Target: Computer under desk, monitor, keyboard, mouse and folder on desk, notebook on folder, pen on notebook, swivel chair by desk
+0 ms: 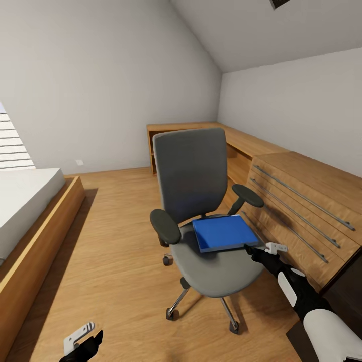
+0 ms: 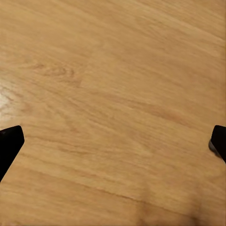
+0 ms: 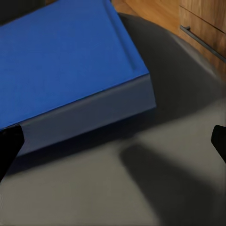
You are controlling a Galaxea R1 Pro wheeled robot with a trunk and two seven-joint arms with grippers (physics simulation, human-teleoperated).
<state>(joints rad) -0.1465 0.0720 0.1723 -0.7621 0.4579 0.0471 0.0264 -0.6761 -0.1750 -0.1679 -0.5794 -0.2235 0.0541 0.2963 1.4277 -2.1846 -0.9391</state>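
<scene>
a: on the seat of the swivel chair (image 1: 201,201) the folder (image 1: 223,233) lies flat, toward the side nearest the light wooden drawer unit (image 1: 301,211). so the folder step is not done, and the chair stands out on the wooden floor (image 1: 115,261)

b: and the rest of the job?

a: hard to judge from here. i'd say everything after the folder is open too, since the notebook and pen are meant to go on top of it

b: what does the folder look like up close?

a: bright blue, rectangular, with a raised lip along one edge and a pale grey side that gives it some thickness. it sits square on the grey cushion, nothing on top of it

b: the tools?

a: the right tool (image 1: 262,248) is just beside the folder's near corner, jaws spread wide and holding nothing. the left tool (image 1: 80,338) hangs low over bare floor, also spread wide and empty
</scene>
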